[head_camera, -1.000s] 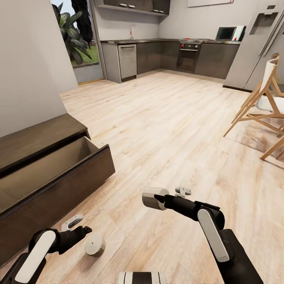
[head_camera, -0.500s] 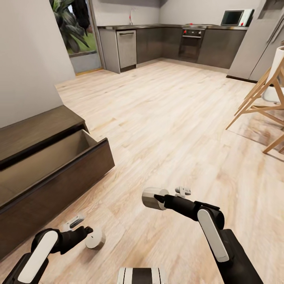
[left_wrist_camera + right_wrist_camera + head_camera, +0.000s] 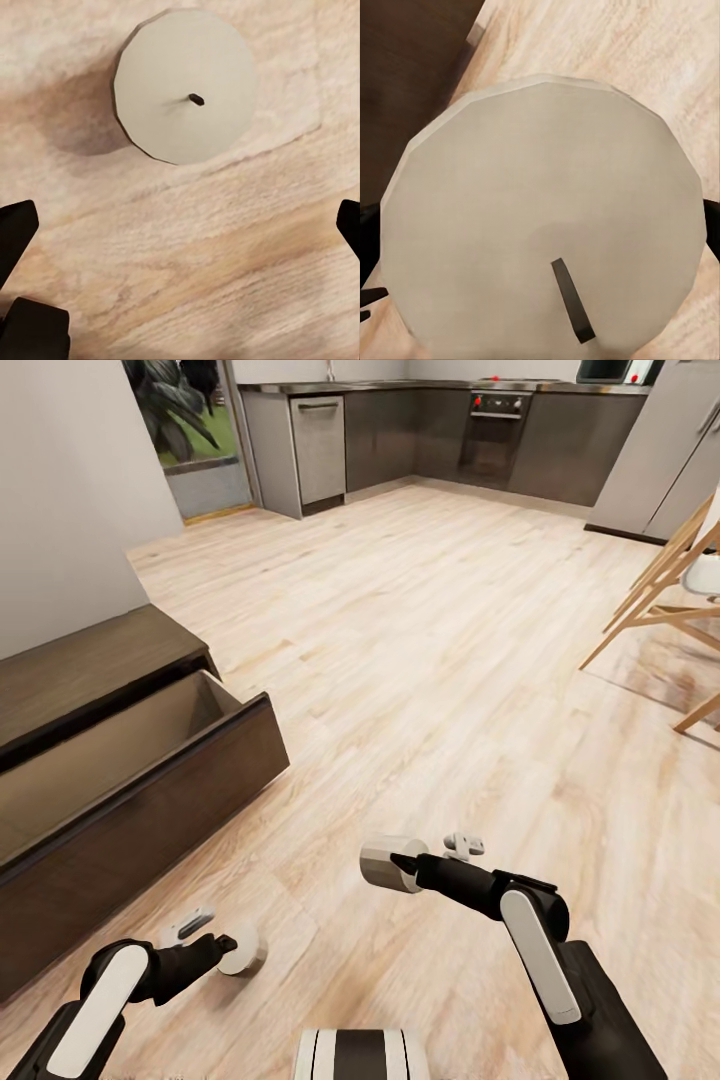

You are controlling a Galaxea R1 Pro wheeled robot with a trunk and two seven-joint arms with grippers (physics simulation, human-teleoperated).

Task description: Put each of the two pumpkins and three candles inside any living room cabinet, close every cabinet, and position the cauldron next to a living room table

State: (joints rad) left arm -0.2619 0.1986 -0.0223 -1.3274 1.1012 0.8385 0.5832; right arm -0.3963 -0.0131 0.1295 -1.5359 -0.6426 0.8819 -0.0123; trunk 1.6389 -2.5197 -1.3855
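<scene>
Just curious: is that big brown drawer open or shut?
Open. The drawer juts out from the cabinet, its pale inside showing.

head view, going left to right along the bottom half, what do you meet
Open cabinet drawer → left gripper → candle on the floor → candle held in the right gripper → right gripper → wooden chair legs at the far right edge.
</scene>
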